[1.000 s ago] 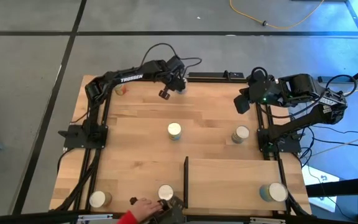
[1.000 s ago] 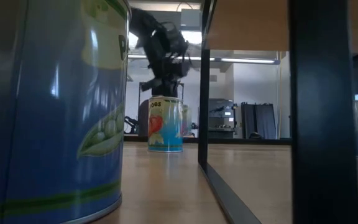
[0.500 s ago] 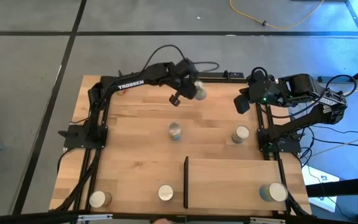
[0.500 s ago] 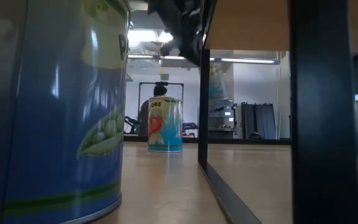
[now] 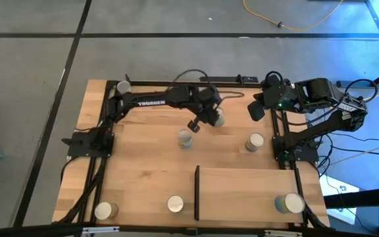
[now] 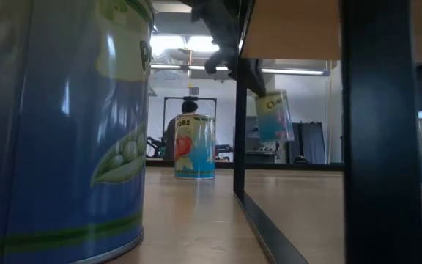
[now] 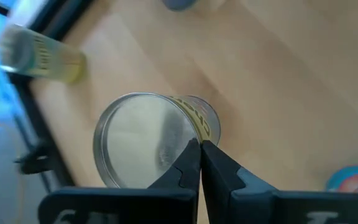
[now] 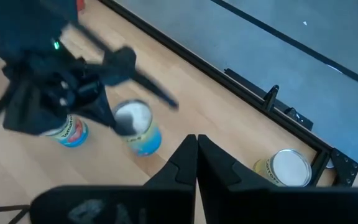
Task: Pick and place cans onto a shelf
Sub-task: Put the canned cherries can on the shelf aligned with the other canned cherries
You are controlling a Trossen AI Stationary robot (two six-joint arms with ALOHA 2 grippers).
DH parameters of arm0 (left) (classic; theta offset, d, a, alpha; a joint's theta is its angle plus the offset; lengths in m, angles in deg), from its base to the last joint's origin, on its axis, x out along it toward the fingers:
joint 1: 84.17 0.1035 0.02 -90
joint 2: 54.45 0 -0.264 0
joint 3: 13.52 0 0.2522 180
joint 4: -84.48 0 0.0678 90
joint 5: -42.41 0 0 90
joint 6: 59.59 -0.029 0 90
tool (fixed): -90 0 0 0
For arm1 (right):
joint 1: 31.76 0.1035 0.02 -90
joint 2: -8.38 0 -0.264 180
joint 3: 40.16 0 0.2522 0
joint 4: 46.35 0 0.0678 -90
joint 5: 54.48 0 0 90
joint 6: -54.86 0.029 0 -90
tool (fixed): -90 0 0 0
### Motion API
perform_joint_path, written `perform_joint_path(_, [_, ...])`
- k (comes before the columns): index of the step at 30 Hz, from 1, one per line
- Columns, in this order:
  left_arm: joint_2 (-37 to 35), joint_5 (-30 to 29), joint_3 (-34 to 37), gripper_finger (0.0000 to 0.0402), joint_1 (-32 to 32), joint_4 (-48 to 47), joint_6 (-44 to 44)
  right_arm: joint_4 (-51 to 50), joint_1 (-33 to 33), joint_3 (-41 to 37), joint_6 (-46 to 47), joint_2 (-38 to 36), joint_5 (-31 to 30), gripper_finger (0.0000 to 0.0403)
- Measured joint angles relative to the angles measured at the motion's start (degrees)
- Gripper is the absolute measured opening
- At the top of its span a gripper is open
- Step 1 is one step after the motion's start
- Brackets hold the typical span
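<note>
Our left hand (image 5: 209,117) is clenched on the rim of a can (image 5: 217,118), which hangs tilted above the counter (image 5: 143,164), just beyond the tomato can (image 5: 185,139) standing at the counter's middle. Our right hand (image 5: 256,107) waits pinched shut and empty, beyond another can (image 5: 254,142) well to the tomato can's right. The shelf (image 5: 255,194) lies on the near side of the tomato can, with one can (image 5: 289,203) on its near right corner.

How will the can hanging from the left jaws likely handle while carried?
The carried can hangs tilted, pinched at its rim by the left gripper, so it may swing or slip. Rigid metal, unlikely to deform. Set down tilted, it could roll.
</note>
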Motion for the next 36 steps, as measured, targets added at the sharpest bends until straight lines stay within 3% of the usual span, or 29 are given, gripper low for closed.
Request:
perform_joint_path(15, [3.85,6.99,-0.06,0.0,-1.69,-4.2,5.45,0.0,0.0,0.0,-2.39,0.0,0.52,0.0008])
perform_joint_path(27, [5.88,2.84,0.0,0.0003,-3.59,-4.0,5.1,0.04,0.02,-0.02,-2.41,0.02,3.11,0.0008])
perform_joint_path(36, [5.91,1.19,0.0,0.0034,-4.04,-3.18,5.34,0.18,0.01,-0.02,-3.66,0.02,3.16,0.0008])
